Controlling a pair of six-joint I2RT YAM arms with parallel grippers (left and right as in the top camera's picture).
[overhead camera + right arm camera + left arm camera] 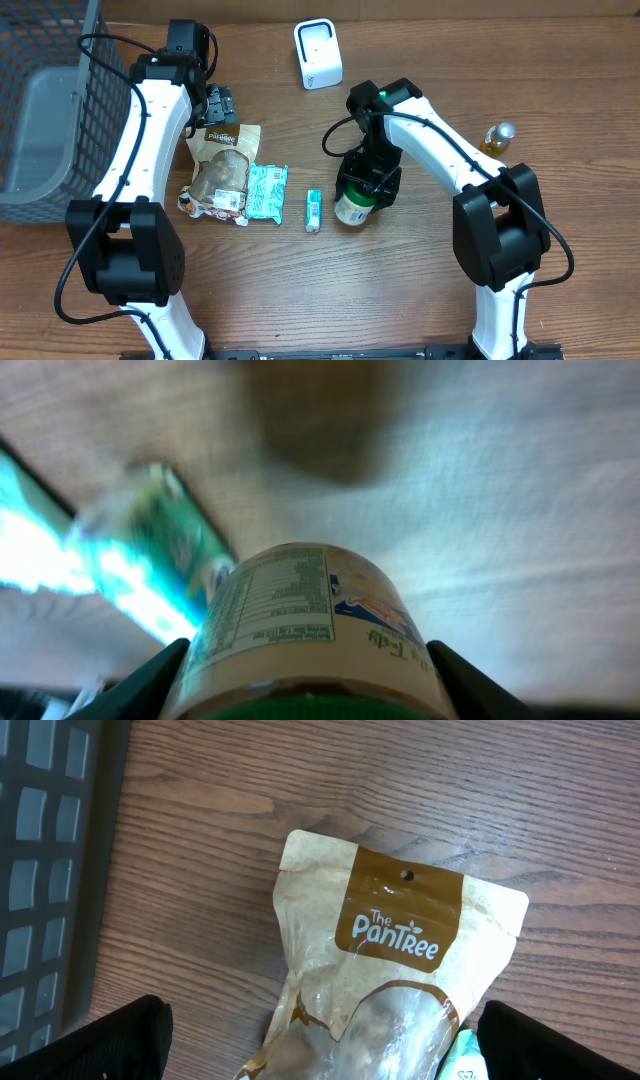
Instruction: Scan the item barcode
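While the right gripper (366, 185) pinched the green-lidded jar (352, 208) at centre right of the overhead view, the left gripper (320, 1045) hung spread wide over the brown pouch (400, 970). The wire basket (70, 50) at upper left was empty. The right wrist view showed the jar's printed label. Only the overhead view showed the white scanner (318, 53) at top centre, apart from the jar.
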